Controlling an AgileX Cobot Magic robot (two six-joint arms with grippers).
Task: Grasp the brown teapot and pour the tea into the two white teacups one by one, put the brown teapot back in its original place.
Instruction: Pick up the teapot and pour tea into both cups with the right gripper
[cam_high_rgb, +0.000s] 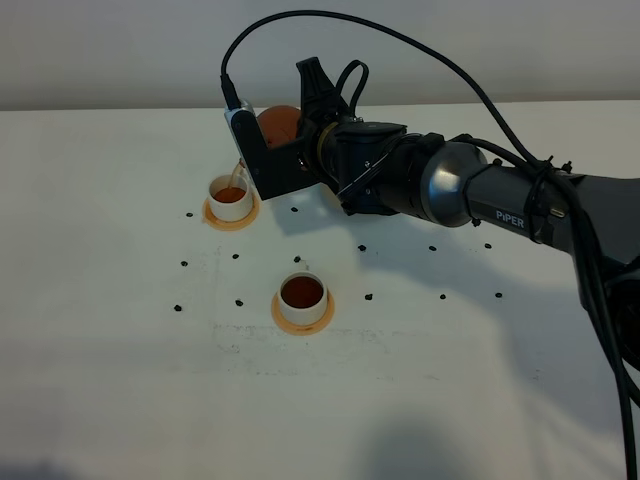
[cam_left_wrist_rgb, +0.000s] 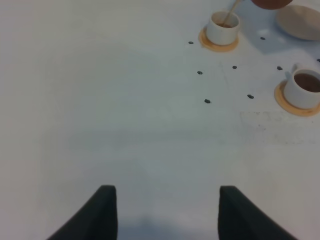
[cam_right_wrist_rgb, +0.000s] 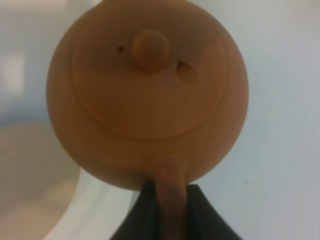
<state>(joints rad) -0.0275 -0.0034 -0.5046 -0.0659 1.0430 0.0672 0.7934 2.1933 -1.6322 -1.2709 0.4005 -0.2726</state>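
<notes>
Pouring tea from brown teapot (cam_high_rgb: 279, 124) into far teacup (cam_high_rgb: 231, 198).

A white table (cam_high_rgb: 120, 380) is seen, with a pale wall (cam_high_rgb: 110, 50) behind its far edge. Small dark specks (cam_high_rgb: 368, 297) are scattered over the tabletop in rough rows; in the left wrist view several are also seen (cam_left_wrist_rgb: 207, 101). A faint rectangular outline (cam_high_rgb: 230, 335) is marked on the surface. Soft shadows are cast along the near edge.
</notes>
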